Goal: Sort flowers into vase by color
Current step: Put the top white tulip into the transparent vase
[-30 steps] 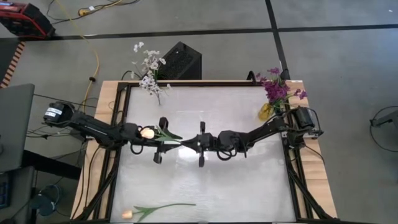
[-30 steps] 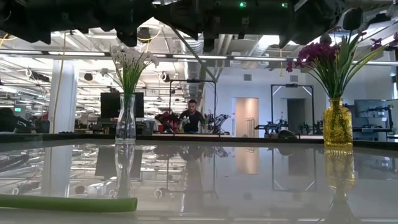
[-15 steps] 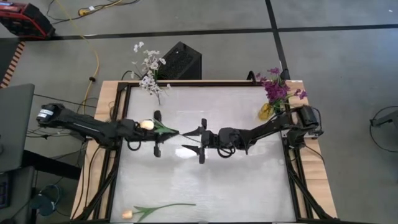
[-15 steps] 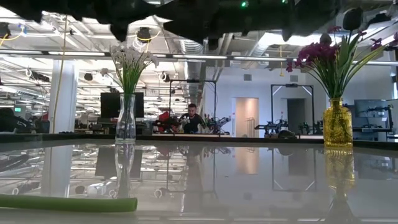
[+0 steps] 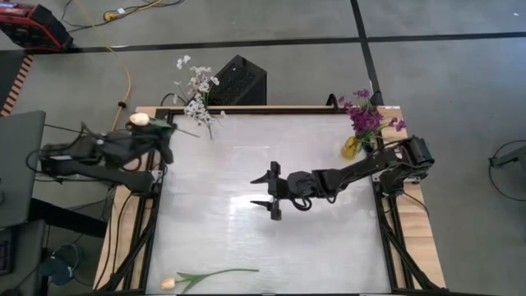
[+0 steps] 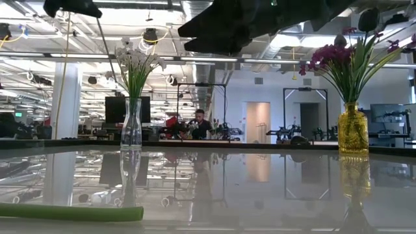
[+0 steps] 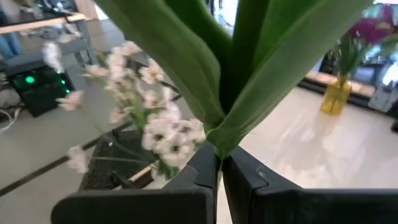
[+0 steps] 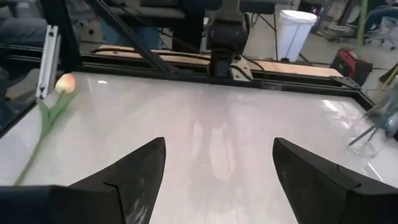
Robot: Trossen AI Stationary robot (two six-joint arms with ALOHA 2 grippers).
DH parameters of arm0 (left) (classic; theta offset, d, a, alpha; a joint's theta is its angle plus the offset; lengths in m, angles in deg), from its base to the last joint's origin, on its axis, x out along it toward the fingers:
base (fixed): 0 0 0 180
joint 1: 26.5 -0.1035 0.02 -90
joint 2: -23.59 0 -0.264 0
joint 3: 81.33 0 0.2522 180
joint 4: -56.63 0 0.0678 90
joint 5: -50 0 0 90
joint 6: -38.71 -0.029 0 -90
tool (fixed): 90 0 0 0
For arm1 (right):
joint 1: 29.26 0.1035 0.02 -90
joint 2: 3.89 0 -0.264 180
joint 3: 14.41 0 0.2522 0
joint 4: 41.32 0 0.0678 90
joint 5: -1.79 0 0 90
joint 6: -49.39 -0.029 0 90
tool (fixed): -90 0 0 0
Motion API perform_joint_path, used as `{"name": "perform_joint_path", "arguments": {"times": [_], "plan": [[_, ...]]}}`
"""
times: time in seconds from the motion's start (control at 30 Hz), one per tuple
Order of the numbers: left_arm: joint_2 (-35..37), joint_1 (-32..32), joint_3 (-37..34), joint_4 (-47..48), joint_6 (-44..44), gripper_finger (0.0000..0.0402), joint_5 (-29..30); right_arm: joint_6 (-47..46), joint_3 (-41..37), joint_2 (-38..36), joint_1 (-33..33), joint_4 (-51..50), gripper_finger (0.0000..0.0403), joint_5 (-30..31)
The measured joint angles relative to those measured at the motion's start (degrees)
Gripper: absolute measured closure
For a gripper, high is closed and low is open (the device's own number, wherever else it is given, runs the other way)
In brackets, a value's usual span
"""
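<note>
1. Tulip (image 5: 141, 120): we see 1 peach bud with green leaves pinched in the left gripper (image 7: 219, 163), raised over the table's far left corner, just beside the white flowers (image 5: 197, 94) in their clear vase (image 6: 130, 125).
2. We see a 2nd tulip (image 5: 205, 278) lying flat at the table's (image 5: 329, 247) near edge.
3. Purple flowers (image 5: 363, 115) stand in the yellow vase (image 6: 353, 130).
4. The right gripper (image 5: 271, 191) hovers mid-table, fingers spread wide, holding nothing.

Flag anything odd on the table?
One tulip lies flat at the table's near edge, unsorted. Left tool holds another tulip beside the white-flower vase. Right tool open mid-table. Nothing spilled.
</note>
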Motion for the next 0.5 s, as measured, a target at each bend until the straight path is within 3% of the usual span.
{"name": "perform_joint_path", "arguments": {"times": [0.13, 0.3, 0.43, 0.5], "plan": [[2.5, -2.15, -0.42, 2.21, 0.39, 0.0401, 0.97, -0.22, 0.0, -0.14, -0.28, 0.13, 0.0083, 0.05], [0.67, -6.82, -1.44, -0.2, -2.72, 0.0401, 4.56, 0.04, 0.0, -0.33, -0.86, 1.37, 0.0083, 0.08], [-4.64, -12.35, -1.73, -6.83, -9.03, 0.0401, -2.66, -0.24, 0.0, -0.33, -1.63, 2.24, 0.0083, -0.02], [-7.2, -16.07, -1.75, -8.24, -12.28, 0.0401, -2.6, -0.28, 0.0, -0.33, -1.68, 2.58, 0.0083, 0.07]]}}
